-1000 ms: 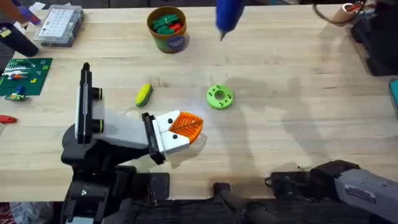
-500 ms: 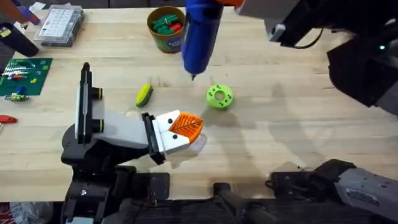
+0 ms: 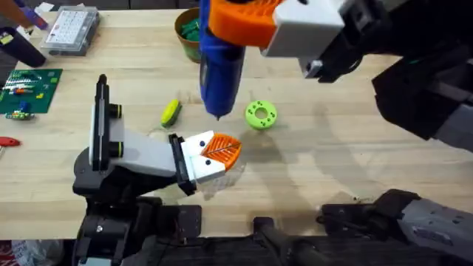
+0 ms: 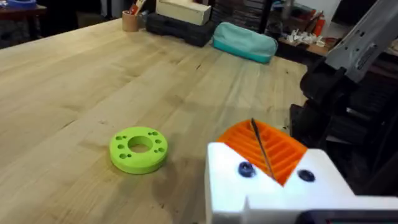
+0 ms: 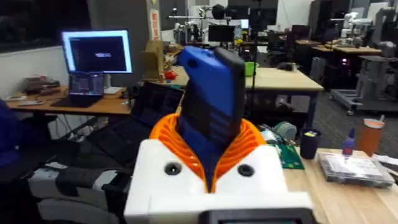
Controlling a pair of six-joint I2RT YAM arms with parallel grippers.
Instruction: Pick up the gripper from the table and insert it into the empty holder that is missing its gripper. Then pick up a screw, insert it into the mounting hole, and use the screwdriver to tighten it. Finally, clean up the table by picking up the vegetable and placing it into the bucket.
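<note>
My right gripper point(image 3: 242, 22) is raised high over the table, shut on the blue screwdriver point(image 3: 220, 74). The bit points down between the yellow-green vegetable point(image 3: 171, 112) and the green disc. In the right wrist view the orange pads point(image 5: 249, 146) clamp the screwdriver point(image 5: 214, 99). My white-and-grey left arm is at the lower left, with the orange ribbed gripper point(image 3: 219, 150) on a white block at its end. My left gripper point(image 4: 260, 149) has its orange pads pressed together, with two dark screw heads in its white block. The bucket point(image 3: 180, 31) is partly hidden behind the screwdriver.
A green disc with holes point(image 3: 261, 114) point(image 4: 138, 148) lies right of the vegetable. A clear parts box point(image 3: 70, 29) and a green circuit board point(image 3: 26, 89) sit at the far left. A teal pouch point(image 4: 244, 40) lies at the table's right end.
The right arm has carried the screwdriver from the table's far side leftward and nearer. Its tip now hangs just beyond the left arm's orange gripper. The left arm and the vegetable have not moved.
</note>
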